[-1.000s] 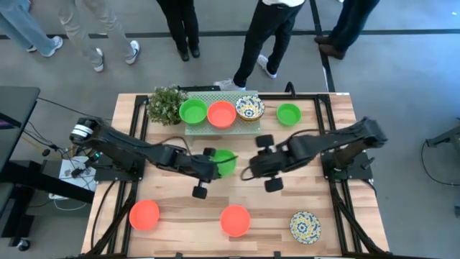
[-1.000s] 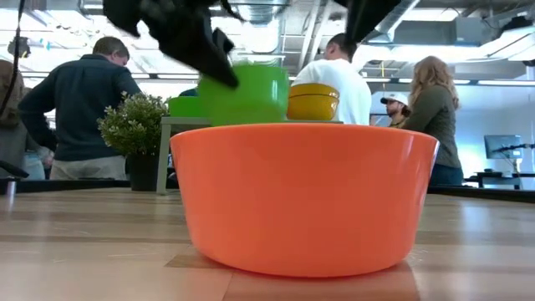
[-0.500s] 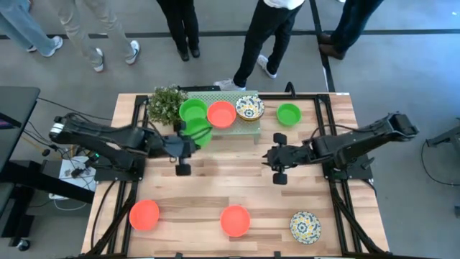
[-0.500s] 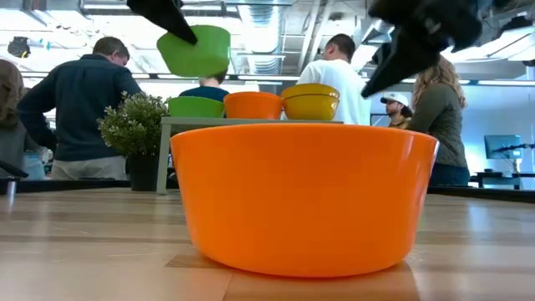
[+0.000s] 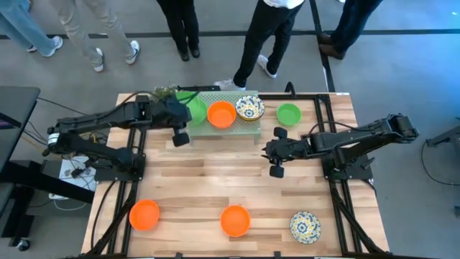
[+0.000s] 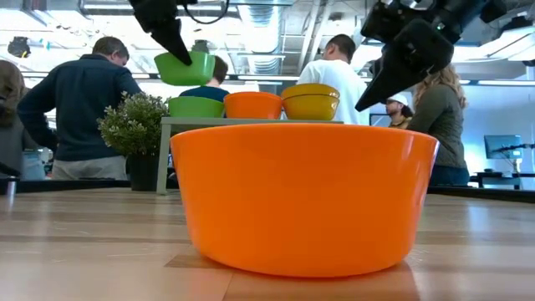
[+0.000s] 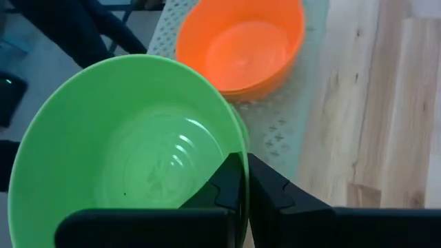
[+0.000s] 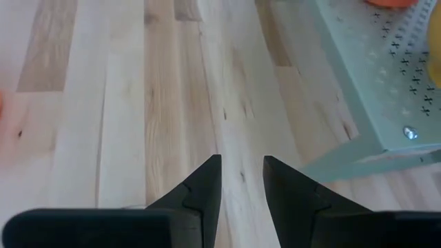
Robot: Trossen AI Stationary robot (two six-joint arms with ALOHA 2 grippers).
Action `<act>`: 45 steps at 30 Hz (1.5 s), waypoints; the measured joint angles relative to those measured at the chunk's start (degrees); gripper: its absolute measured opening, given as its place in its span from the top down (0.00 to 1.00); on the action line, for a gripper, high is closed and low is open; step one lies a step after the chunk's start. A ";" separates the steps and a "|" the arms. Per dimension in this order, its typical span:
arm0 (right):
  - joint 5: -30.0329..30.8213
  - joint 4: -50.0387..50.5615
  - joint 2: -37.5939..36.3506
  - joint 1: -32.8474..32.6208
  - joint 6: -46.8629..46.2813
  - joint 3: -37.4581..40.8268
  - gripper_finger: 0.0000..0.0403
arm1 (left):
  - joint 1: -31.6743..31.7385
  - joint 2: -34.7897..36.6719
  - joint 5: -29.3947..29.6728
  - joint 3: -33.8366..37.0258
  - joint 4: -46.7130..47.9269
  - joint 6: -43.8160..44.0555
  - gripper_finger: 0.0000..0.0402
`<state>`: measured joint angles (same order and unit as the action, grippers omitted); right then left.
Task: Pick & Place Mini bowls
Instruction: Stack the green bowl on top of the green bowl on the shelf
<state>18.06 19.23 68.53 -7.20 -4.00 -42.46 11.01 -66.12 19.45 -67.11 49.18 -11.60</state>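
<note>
The left gripper [image 7: 241,189] is pinched shut on the rim of a green bowl [image 7: 131,151], one finger inside and one outside; the bowl is plain bright green, round and shallow, tipped a bit so its mouth faces up toward the wrist; in the low view it hangs in the air [image 6: 185,68] above another green bowl [image 6: 195,106] sitting on the stand [image 5: 215,128]; next to that on the stand are an orange bowl [image 5: 221,114] and a floral bowl [image 5: 249,107]; the right gripper [image 8: 241,180] has its fingers apart with nothing between them, hovering over bare table [image 5: 215,173] near the stand's corner; more bowls are scattered around, a green one [image 5: 288,113] at the back, two orange [image 5: 144,214] [image 5: 235,219] and a floral one [image 5: 305,226] up front.
</note>
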 joint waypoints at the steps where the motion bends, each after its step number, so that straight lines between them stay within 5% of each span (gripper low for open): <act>1: 0.00 0.03 0.00 0.03 0.06 0.00 0.74 | 1.21 -0.01 -0.99 0.00 -0.26 -0.13 0.97; 6: 0.00 -1.04 0.00 0.26 3.38 0.00 0.74 | 5.16 -1.13 -6.30 0.06 -2.01 -0.17 0.97; 34: -0.14 -3.53 0.00 2.40 7.58 0.00 0.74 | 6.51 -9.43 -8.60 2.23 -6.24 -1.44 0.97; 45: -0.19 -3.48 0.00 2.40 7.56 -0.02 0.74 | 6.22 -8.49 -8.55 2.23 -6.39 -1.44 0.81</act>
<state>17.87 15.75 68.53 -4.80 3.55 -42.48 17.23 -74.61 10.90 -64.88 42.79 -13.04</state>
